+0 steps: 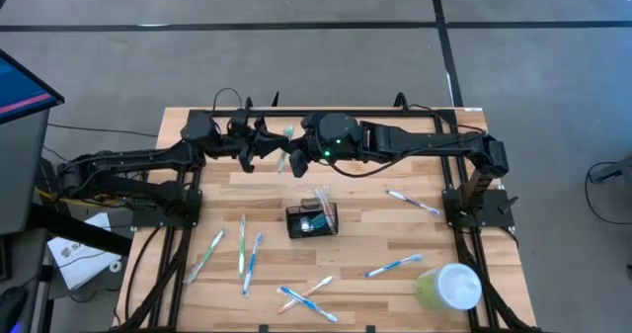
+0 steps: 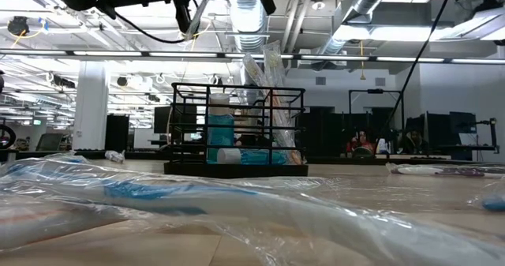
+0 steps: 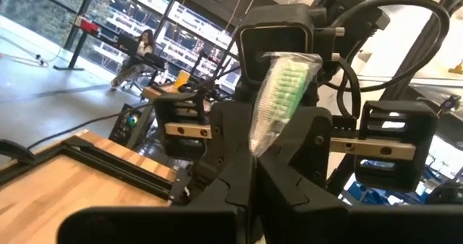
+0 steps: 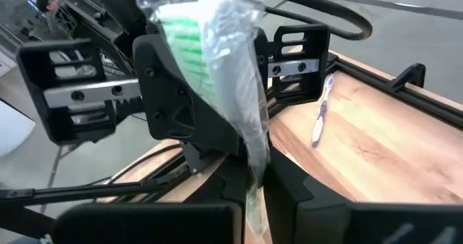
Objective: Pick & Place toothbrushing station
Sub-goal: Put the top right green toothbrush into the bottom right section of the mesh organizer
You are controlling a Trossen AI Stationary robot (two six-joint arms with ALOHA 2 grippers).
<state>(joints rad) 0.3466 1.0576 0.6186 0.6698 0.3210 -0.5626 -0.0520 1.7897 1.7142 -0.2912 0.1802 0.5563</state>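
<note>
The toothbrushing station (image 1: 312, 219), a small black wire holder with wrapped brushes standing in it, rests on its base at the table's middle; the low view shows it too (image 2: 237, 128). Above the far part of the table my two grippers meet tip to tip. Between them is a toothbrush with green bristles in a clear wrapper (image 1: 284, 141), lifted well clear of the wood. My left gripper (image 3: 253, 168) comes from the left and my right gripper (image 4: 257, 184) from the right; both are shut on this brush. My left gripper pinches the wrapped toothbrush between its two fingers just below the bristle head (image 3: 262, 139). The green head (image 3: 286, 85) sticks out past the fingertips toward the right gripper. My right gripper pinches the wrapped brush (image 4: 255, 173) between its two fingers, farther down its length than the head. The head (image 4: 189, 34) rises past the left gripper's fingers (image 4: 173, 106). The brush is clear of the table.
Several wrapped toothbrushes lie loose on the wood: near left (image 1: 242, 246), near middle (image 1: 306, 295), right (image 1: 393, 266), far right (image 1: 413, 203). A pale green cup with a white lid (image 1: 449, 287) stands at the near right corner. One wrapper lies close before the low camera (image 2: 197, 203).
</note>
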